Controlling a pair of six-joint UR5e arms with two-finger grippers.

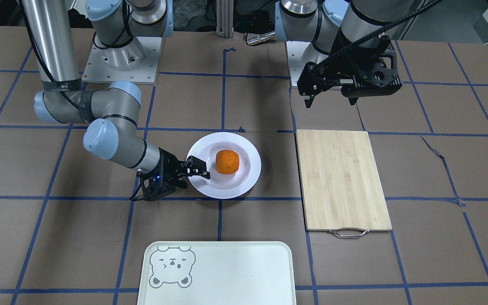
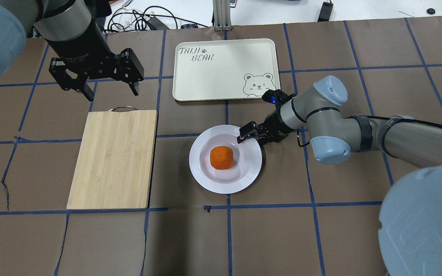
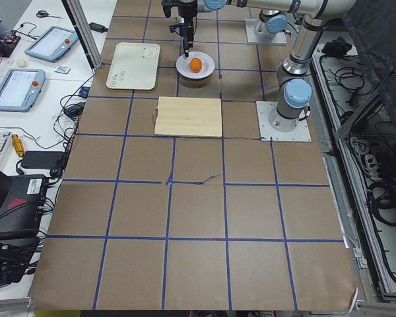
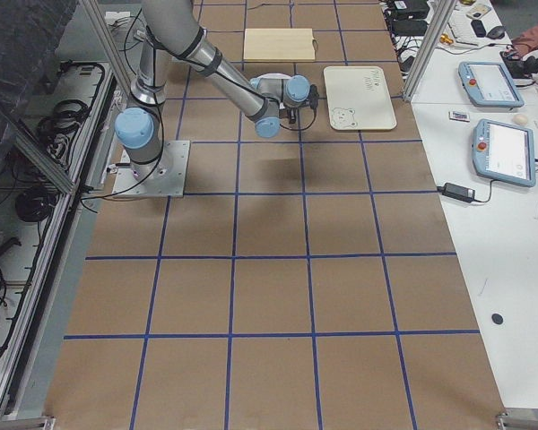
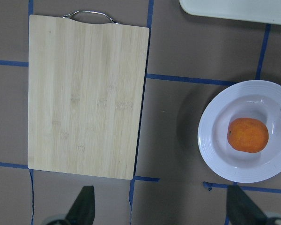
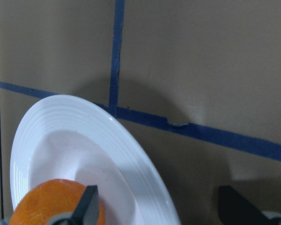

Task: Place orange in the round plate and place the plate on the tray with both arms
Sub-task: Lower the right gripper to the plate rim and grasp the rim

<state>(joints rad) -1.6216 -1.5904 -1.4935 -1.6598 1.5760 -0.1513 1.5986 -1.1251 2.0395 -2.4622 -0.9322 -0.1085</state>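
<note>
The orange (image 2: 221, 157) lies in the sunken centre of the round white plate (image 2: 213, 182), mid-table. My right gripper (image 2: 251, 138) is low at the plate's edge on the tray side, open. In the right wrist view the plate's rim (image 6: 84, 140) passes between the two spread fingers (image 6: 86, 206). My left gripper (image 2: 112, 92) hangs open and empty above the table, on the cutting board's side. The cream tray (image 2: 221, 73) with the bear drawing lies beyond the plate and holds nothing.
A bamboo cutting board (image 2: 113, 157) with a metal handle lies flat to the left of the plate. Brown paper with blue tape lines covers the table. The arm bases (image 1: 121, 55) stand at the robot's edge.
</note>
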